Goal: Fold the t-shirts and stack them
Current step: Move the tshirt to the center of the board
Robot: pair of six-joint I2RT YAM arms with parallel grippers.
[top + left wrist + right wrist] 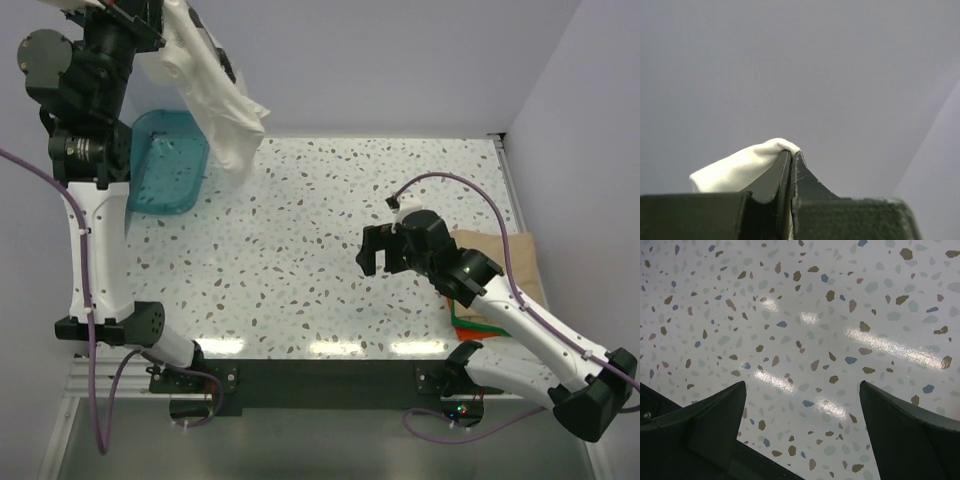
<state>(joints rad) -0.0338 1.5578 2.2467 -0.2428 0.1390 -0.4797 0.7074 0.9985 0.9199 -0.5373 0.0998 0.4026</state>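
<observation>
An off-white t-shirt (218,105) hangs in the air at the far left, above the table's back edge. My left gripper (160,25) is raised high and is shut on the shirt's top. In the left wrist view its jaws are pressed together at the tips (791,156), with a fold of the white cloth (740,170) bulging out on the left. My right gripper (378,250) hovers open over the middle right of the table. Only bare tabletop shows between its fingertips (802,385). A tan t-shirt (505,262) lies flat at the right edge, and orange-red and green t-shirts (470,325) peek out beneath my right arm.
A teal translucent tub (165,160) stands at the back left, just beside the hanging shirt's lower end. The speckled table (300,250) is bounded by a grey wall behind and on the right. The black base rail (320,370) runs along the near edge.
</observation>
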